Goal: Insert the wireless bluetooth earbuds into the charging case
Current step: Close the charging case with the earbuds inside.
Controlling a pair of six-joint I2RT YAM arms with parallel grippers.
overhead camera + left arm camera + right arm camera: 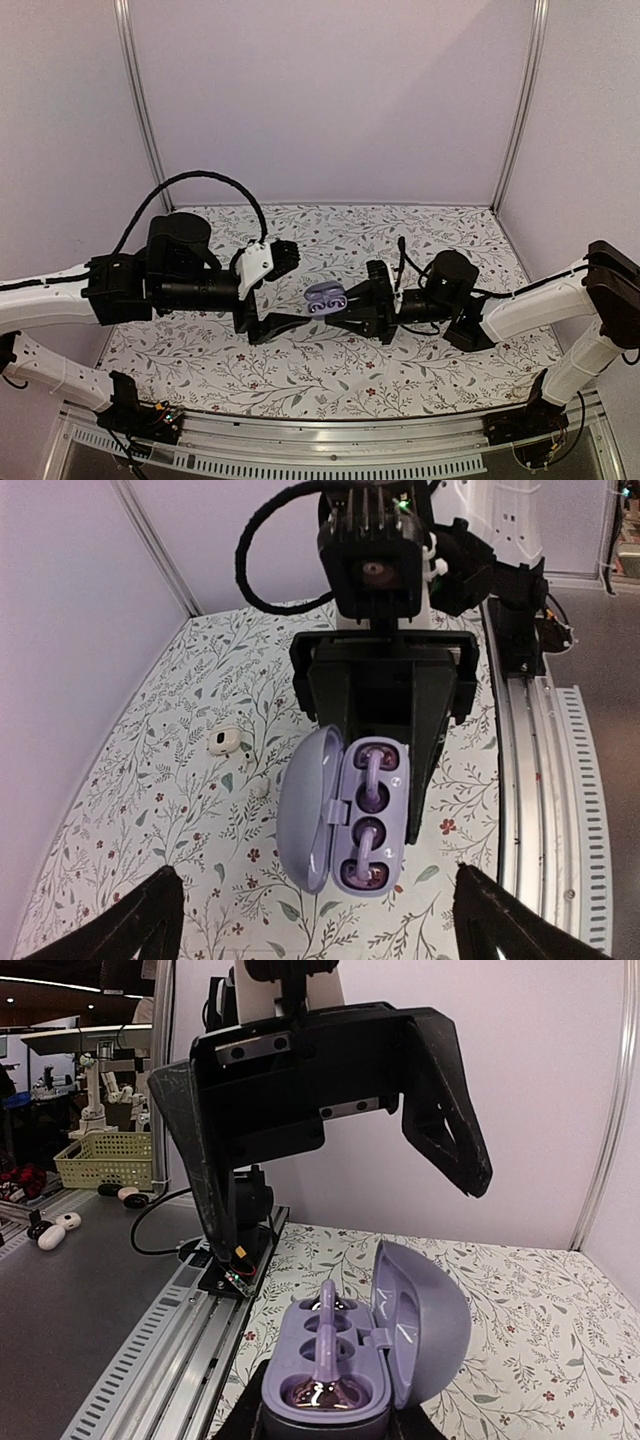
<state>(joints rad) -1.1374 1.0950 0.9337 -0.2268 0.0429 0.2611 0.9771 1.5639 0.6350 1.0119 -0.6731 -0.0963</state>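
Robot lab, test booth: white wall panels (330, 90) and alu posts (141, 110) are enclosing a floral tablecloth (330, 375); past the near rail (350, 437), another robot arm (95, 1095) and a basket (100, 1158) are showing in the bkgd.

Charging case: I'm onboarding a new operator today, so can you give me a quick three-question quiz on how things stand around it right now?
1. True or false: the charging case, held in the right tool, has its lid shut.
2. Multiple choice: the left tool is
A) shut on the case
B) open and empty
C) shut on an earbud
3. Fill in the blank: the white earbud is not in the case; it lies on the ____.

Key
1. False: the lid is swung open.
2. B.
3. table.
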